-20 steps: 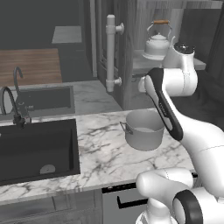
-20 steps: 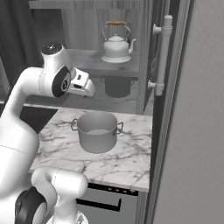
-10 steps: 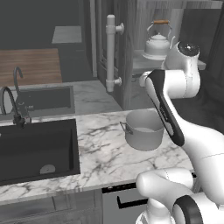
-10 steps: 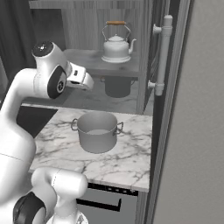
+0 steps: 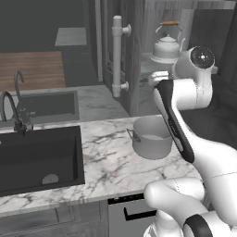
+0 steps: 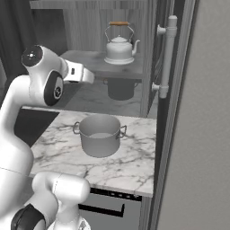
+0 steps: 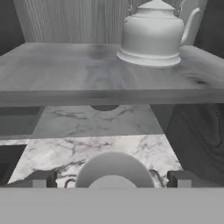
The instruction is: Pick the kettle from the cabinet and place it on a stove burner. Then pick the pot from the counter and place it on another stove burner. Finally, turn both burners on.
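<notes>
One grey pot (image 6: 99,134) sits on the marble counter (image 6: 130,165), nearest the robot. Above and beyond it, one kettle (image 6: 120,45) stands upright on the shelf (image 7: 87,74) of the open cabinet (image 5: 134,55). The arm is raised at shelf height, its gripper (image 7: 111,179) spread wide and empty, pointing toward the shelf, well short of the kettle.

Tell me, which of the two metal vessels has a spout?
The kettle on the cabinet shelf: small, rounded, with an arched handle. The pot on the counter is wide, with two side handles.
</notes>
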